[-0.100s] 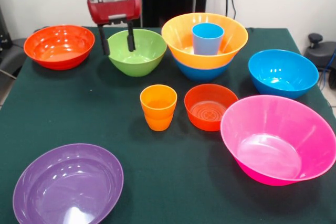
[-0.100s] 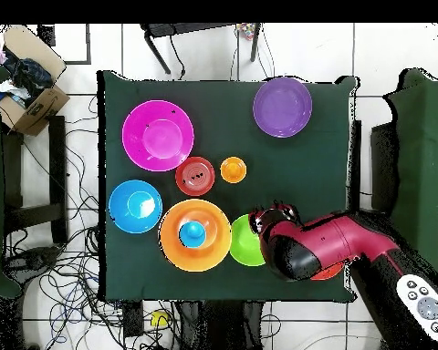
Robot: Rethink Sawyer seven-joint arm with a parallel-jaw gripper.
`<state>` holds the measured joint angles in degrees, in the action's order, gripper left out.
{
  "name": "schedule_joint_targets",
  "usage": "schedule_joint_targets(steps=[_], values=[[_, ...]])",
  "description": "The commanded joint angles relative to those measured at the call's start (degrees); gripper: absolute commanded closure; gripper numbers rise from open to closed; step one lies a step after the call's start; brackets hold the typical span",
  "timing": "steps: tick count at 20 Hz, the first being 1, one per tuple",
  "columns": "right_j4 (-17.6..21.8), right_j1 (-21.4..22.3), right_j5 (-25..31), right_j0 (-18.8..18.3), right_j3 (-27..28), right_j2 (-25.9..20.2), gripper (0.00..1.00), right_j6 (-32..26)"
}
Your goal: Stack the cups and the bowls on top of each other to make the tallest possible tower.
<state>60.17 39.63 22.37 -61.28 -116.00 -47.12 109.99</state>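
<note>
The gripper (image 1: pixel 117 39) hung over the near-left rim of the lime green bowl (image 1: pixel 137 52), its two dark fingers (image 1: pixel 130 40) parted with a clear gap; one fingertip hung outside the bowl's left wall and the other reached inside past the rim, so the fingers straddled the rim, though contact could not be judged. Nothing was gripped. No brand, label or writing could be read on the red gripper housing, the bowls or the cups. The tower (image 1: pixel 205 45) stood just right of the green bowl: a large orange bowl (image 1: pixel 181 38) nested in a blue bowl (image 1: pixel 202 72), of which only the lower part showed, with the light blue cup (image 1: pixel 207 39) upright inside the orange bowl. A red-orange bowl (image 1: pixel 59 46) sat at the far left, a small gap left of the green bowl. A second blue bowl (image 1: pixel 283 73) stood alone at the right. Near the middle of the table (image 1: pixel 173 171), covered in dark green cloth, an orange cup (image 1: pixel 158 107) stood upright, seemingly two nested cups, just beside a small red-orange bowl (image 1: pixel 210 106). The large pink bowl (image 1: pixel 278 140) sat at the near right, tilted slightly, close to the small red-orange bowl. The purple bowl (image 1: pixel 68 184) lay at the near left corner. From overhead, the red arm (image 2: pixel 337 244) covered most of the far red-orange bowl.
</note>
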Motion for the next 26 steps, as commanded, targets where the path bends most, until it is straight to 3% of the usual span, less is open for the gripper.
schedule_joint_targets(steps=[1, 15, 26], values=[[1.57, -3.91, 6.46, 1.63, 3.26, 1.31, 0.0, -13.2], [-0.6, -2.66, 9.63, -0.25, 3.51, -1.1, 0.0, -18.1], [1.98, -7.05, 8.91, 0.6, 6.15, 0.74, 0.0, -18.12]])
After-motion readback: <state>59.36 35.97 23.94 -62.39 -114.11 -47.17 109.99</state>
